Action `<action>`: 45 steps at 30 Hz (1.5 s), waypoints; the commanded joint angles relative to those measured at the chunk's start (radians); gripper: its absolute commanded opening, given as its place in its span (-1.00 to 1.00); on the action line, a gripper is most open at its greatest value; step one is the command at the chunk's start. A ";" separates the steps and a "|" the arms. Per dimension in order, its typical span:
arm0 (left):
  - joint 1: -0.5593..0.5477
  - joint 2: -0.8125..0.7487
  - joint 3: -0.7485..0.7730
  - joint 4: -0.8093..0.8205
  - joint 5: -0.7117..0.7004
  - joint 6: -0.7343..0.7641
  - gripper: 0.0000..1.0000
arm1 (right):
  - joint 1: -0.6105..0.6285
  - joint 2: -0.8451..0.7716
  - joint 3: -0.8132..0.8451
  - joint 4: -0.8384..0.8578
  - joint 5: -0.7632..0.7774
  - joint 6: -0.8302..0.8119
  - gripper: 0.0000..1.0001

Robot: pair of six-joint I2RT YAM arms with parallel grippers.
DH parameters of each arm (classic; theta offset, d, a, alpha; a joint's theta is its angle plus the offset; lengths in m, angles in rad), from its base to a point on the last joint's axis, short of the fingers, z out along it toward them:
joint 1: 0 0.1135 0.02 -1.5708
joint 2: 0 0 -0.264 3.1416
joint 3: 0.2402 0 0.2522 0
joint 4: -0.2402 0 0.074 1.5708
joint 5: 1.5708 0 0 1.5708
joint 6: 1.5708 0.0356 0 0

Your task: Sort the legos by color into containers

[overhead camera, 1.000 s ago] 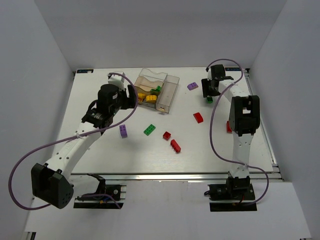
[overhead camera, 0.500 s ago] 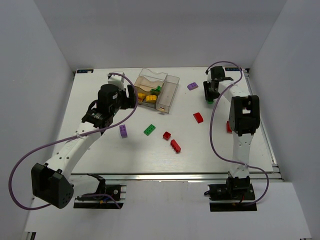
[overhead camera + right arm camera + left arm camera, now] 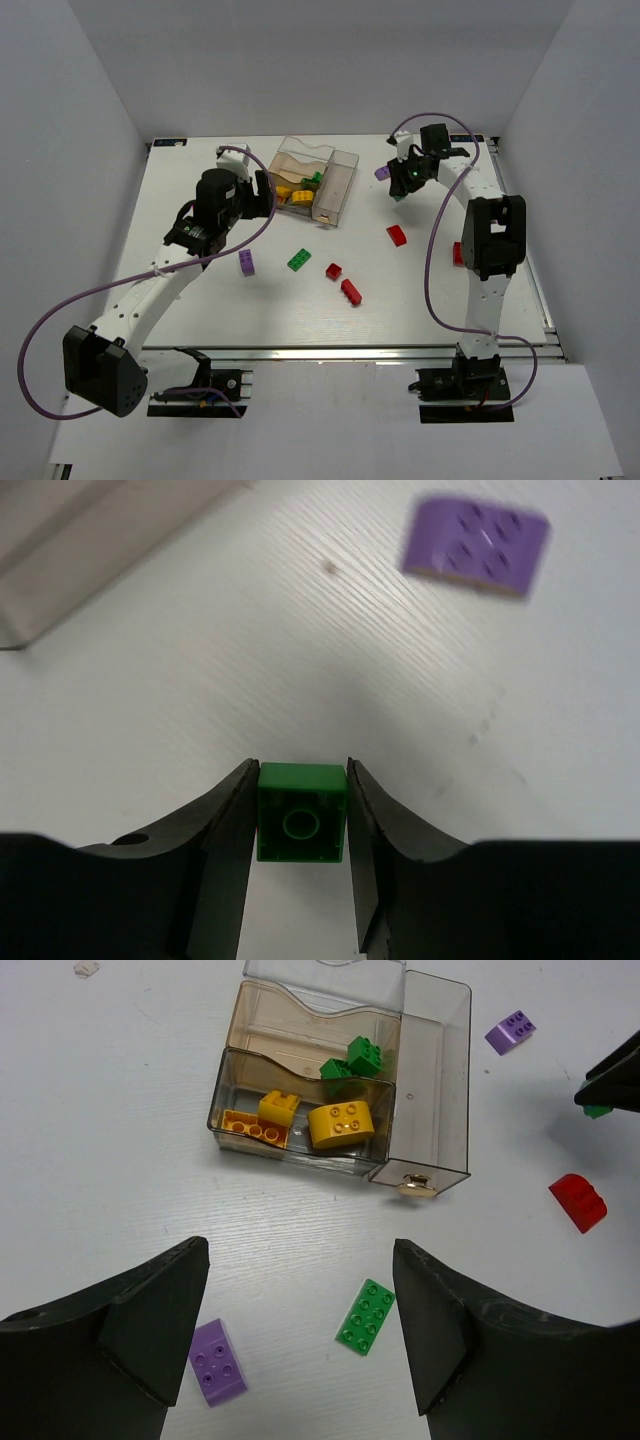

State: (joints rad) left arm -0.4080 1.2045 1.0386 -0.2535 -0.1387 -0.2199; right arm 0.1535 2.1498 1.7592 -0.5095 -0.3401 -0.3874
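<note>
My right gripper (image 3: pixel 402 186) is shut on a small green lego (image 3: pixel 301 825) and holds it off the table, right of the clear brownish box (image 3: pixel 345 160). In the right wrist view the lego sits squarely between the two fingers, underside facing the camera. A purple lego (image 3: pixel 475 545) lies just beyond it. My left gripper (image 3: pixel 300 1260) hangs open near the box's left side, above a flat green lego (image 3: pixel 366 1316) and a purple one (image 3: pixel 215 1361). One section of the box (image 3: pixel 435 1080) holds yellow legos (image 3: pixel 340 1123), another holds green ones (image 3: pixel 355 1058).
Loose legos lie on the white table: three red ones (image 3: pixel 397 235) (image 3: pixel 333 271) (image 3: pixel 351 291) in the middle, and another red one (image 3: pixel 457 253) half hidden by the right arm. White walls close in the table on three sides.
The right gripper has shut on the green lego, lifted it and swung left toward the box. The left arm has not moved.
</note>
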 commanded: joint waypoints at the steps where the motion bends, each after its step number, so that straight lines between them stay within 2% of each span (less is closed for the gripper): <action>1: -0.003 -0.002 -0.008 0.013 0.008 0.013 0.67 | 0.050 -0.054 0.074 -0.006 -0.262 -0.211 -1.00; 3: -0.003 0.001 -0.008 0.013 0.008 0.011 0.67 | 0.066 -0.036 0.152 -0.046 -0.318 -0.322 -1.00; 7: -0.003 0.003 -0.008 0.013 0.005 0.017 0.67 | 0.141 0.044 0.285 -0.047 -0.323 -0.358 -1.00; 10: -0.003 0.001 -0.014 0.019 -0.002 0.020 0.68 | 0.198 0.065 0.309 0.075 -0.261 -0.282 -1.00; 11: -0.003 0.001 -0.015 0.019 -0.001 0.021 0.67 | 0.224 0.068 0.306 0.180 -0.208 -0.239 -1.00; 12: -0.003 0.003 -0.017 0.022 -0.001 0.022 0.68 | 0.234 0.079 0.307 0.234 -0.183 -0.134 -1.00; 14: -0.003 0.003 -0.020 0.023 -0.002 0.027 0.68 | 0.259 0.097 0.335 0.328 -0.136 -0.055 -1.00; 19: -0.003 0.010 -0.022 0.026 -0.001 0.030 0.67 | 0.310 0.154 0.349 0.449 -0.035 0.111 -1.00; 24: -0.003 0.010 -0.023 0.031 0.011 0.033 0.68 | 0.368 0.226 0.342 0.546 0.111 0.156 -1.00; 31: -0.003 0.009 -0.020 0.030 0.019 0.034 0.68 | 0.420 0.272 0.342 0.624 0.266 0.098 -1.00; 32: -0.003 0.007 -0.022 0.030 0.016 0.036 0.68 | 0.422 0.277 0.341 0.625 0.271 0.088 -0.64; 34: -0.003 0.006 -0.022 0.028 0.011 0.036 0.68 | 0.425 0.275 0.330 0.623 0.277 0.081 -0.34; 35: -0.003 0.006 -0.020 0.028 0.013 0.037 0.68 | 0.428 0.274 0.327 0.618 0.276 0.078 0.01; 37: -0.003 0.006 -0.022 0.031 0.025 0.036 0.67 | 0.426 0.268 0.321 0.614 0.271 0.079 0.29; 39: -0.003 0.013 -0.023 0.036 0.051 0.037 0.65 | 0.425 0.254 0.319 0.603 0.265 0.087 0.38; 40: -0.003 0.018 -0.023 0.034 0.094 0.040 0.57 | 0.422 0.251 0.319 0.600 0.265 0.091 0.39; 41: -0.003 0.024 -0.020 0.036 0.120 0.045 0.36 | 0.426 0.239 0.318 0.595 0.262 0.097 0.36; 42: -0.003 0.042 -0.018 0.034 0.137 0.048 -0.40 | 0.422 0.231 0.318 0.583 0.259 0.116 0.30; 43: -0.003 0.055 -0.012 0.025 0.193 0.048 -0.77 | 0.420 0.217 0.318 0.569 0.254 0.134 0.16; 44: -0.003 0.067 -0.006 0.002 0.250 0.048 -1.00 | 0.419 0.190 0.319 0.554 0.244 0.157 -0.48; 45: -0.003 0.093 0.006 -0.004 0.278 0.051 -1.00 | 0.406 0.170 0.315 0.511 0.210 0.179 -0.86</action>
State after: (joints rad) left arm -0.4080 1.2530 1.0222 -0.2337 -0.0082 -0.1806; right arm 0.5777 2.4298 2.0712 0.0284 -0.1005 -0.2718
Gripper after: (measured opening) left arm 0.033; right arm 0.178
